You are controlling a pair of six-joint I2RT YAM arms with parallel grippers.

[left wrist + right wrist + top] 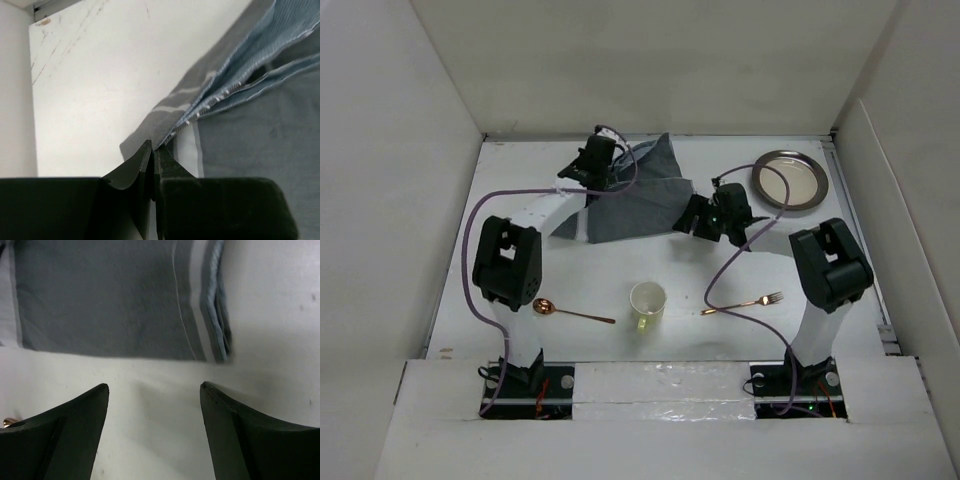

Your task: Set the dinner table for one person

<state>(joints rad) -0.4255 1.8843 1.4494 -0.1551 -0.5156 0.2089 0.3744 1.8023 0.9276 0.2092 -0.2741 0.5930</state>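
Dark grey cloth mat with white stripes; white dinner table; silver plate; copper spoon and fork; cream mug.

The left arm and right arm are built alike: boxy black joint housings joined by white links, each on a black base with thin red wires beside it. A purple cable runs along each arm. The left end effector and right end effector have matte black, wedge-shaped fingers tapering to thin tips
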